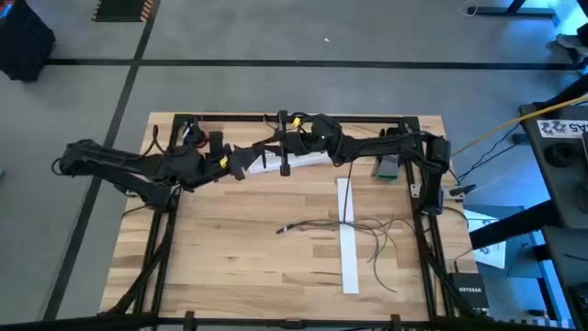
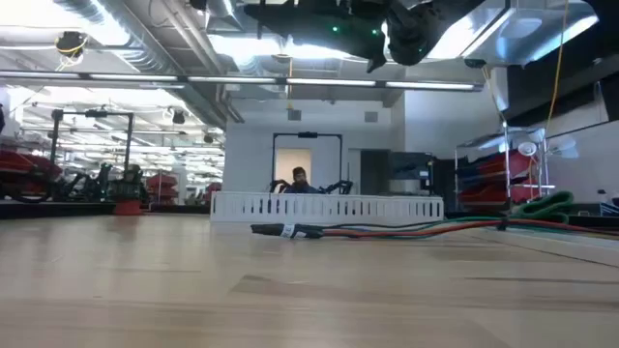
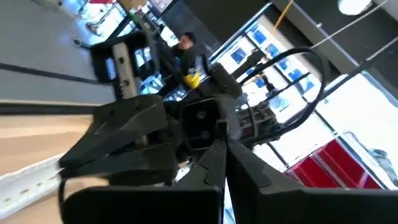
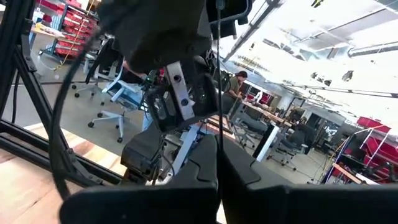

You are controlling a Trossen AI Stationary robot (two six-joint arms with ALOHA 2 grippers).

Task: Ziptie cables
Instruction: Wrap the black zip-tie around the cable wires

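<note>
Cables (image 1: 358, 230) lying on the table (image 1: 230, 257), toward its right side, crossing a flat strip (image 1: 347, 234). Both arms raised over the far edge, well apart from them.

- Overhead ceiling strip lights (image 2: 290, 82) bright, glaring in low view.
- Table (image 1: 257, 248) evenly lit, shadows faint.
- Wrist views: near fingers soft, possibly motion blur; windows blown out.

I have both arms raised over the far edge of the bench (image 1: 230, 239). My left gripper (image 1: 241, 164) and right gripper (image 1: 285, 158) are close to each other there, each with its jaws pressed together.
</note>
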